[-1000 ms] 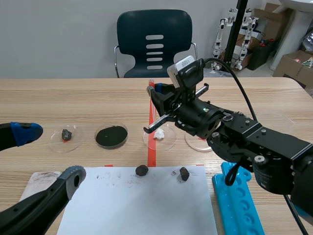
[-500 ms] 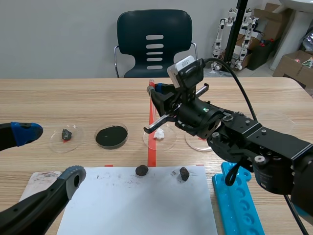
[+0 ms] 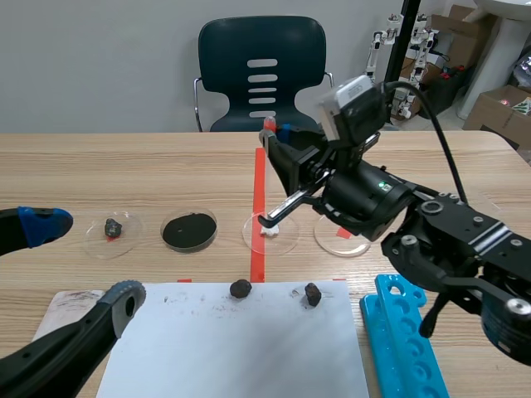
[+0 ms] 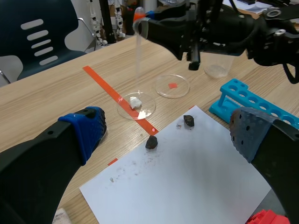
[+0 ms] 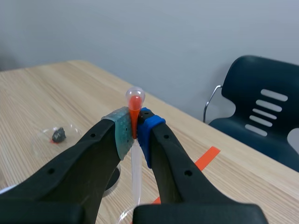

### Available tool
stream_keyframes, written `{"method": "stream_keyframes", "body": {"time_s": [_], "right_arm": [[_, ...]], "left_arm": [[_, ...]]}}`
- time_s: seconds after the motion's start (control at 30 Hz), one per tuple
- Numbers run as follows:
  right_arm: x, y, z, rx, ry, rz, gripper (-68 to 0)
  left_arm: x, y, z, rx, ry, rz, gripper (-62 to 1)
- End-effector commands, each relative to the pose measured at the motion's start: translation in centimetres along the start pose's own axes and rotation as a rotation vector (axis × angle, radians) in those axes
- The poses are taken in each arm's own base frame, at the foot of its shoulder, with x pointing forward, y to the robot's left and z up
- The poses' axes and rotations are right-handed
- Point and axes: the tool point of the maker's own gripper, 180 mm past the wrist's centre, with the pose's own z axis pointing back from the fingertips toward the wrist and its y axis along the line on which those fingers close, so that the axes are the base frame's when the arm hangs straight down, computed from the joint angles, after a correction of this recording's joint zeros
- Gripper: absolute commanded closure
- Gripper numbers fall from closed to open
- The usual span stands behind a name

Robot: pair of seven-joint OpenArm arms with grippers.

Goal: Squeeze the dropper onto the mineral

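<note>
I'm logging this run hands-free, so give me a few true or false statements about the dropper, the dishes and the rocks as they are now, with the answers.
1. The right tool is shut on the dropper. True.
2. The left tool grips a dark rock. False: it is open and holds nothing.
3. The dropper hangs over the dish of black powder. False: in the left wrist view it lines up over the dish that holds the white mineral.
4. Two dark rocks lie on the white paper. True.
</note>
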Motion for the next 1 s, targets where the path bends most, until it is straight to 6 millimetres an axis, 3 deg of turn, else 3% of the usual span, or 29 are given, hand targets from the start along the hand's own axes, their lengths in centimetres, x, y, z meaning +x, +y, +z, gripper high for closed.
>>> {"method": "stream_keyframes", "body": {"time_s": [0.0, 0.43, 0.63, 0.97], "right_arm": [[1.6, -0.8, 0.6, -0.025, -0.043, 0.009, -2.4], [6.6, 0.5, 7.9, -0.168, -0.054, 0.036, -2.4], [7.2, 2.8, 10.7, -0.162, -0.002, -0.004, -2.4], [8.5, 4.5, 14.7, -0.212, 0.029, -0.07, -2.4]], "left_arm": [[0.6, 0.0, -0.1, 0.002, -0.028, 0.01, -55.9], [0.6, 0.0, -0.1, 0.002, -0.028, 0.01, -55.9], [0.6, 0.0, -0.1, 0.002, -0.028, 0.01, -55.9], [0.6, 0.0, -0.1, 0.002, -0.028, 0.01, -55.9]]}}
